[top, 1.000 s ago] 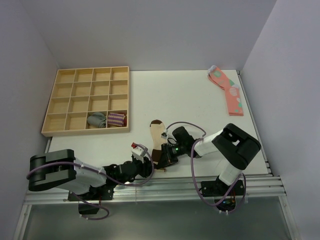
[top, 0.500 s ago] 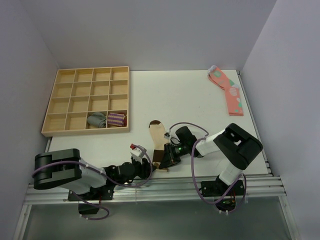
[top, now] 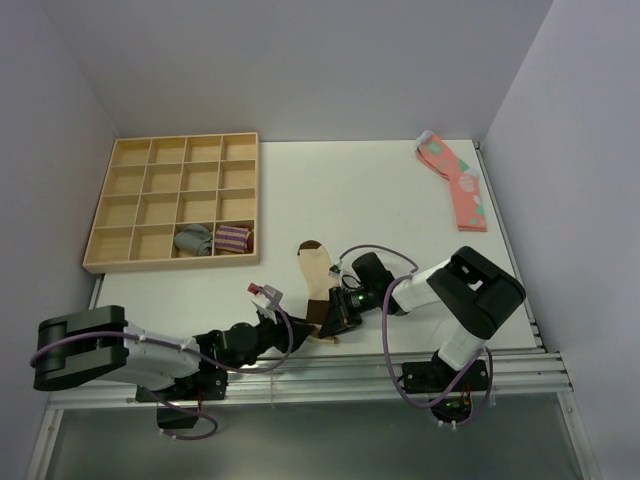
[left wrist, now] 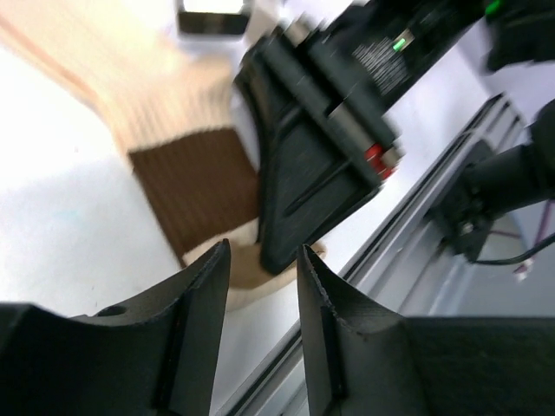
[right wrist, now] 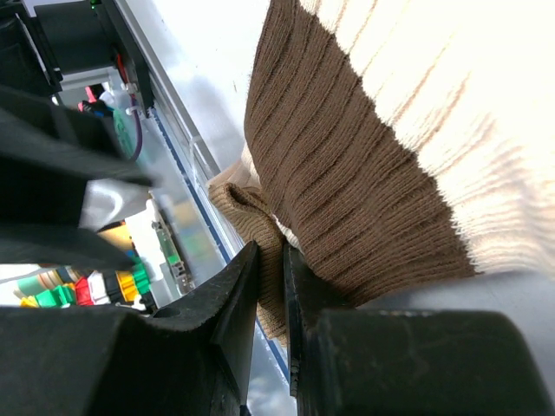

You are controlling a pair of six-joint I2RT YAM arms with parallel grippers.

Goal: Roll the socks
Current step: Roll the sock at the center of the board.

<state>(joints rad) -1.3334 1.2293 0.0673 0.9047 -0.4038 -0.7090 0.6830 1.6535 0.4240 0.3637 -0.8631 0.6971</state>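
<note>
The beige socks (top: 316,275) with a dark brown toe lie lengthwise near the table's front edge, the toe pointing away. In the right wrist view the brown cuff band (right wrist: 347,173) and a folded tan edge (right wrist: 251,217) fill the frame. My right gripper (top: 326,321) is shut on that tan edge at the near end of the socks (right wrist: 270,260). My left gripper (top: 285,322) sits just left of the near end, open and empty (left wrist: 264,260). Its view shows the brown band (left wrist: 199,195) and the right gripper's black body (left wrist: 321,147) ahead.
A wooden compartment tray (top: 130,210) stands at the back left, holding a grey rolled sock (top: 194,240) and a purple-striped one (top: 233,238). Pink socks with green spots (top: 455,185) lie at the back right. A metal rail (top: 330,368) runs along the front edge.
My left arm has lifted its gripper a little, and it still sits beside the sock's near end. The right gripper has kept its hold.
</note>
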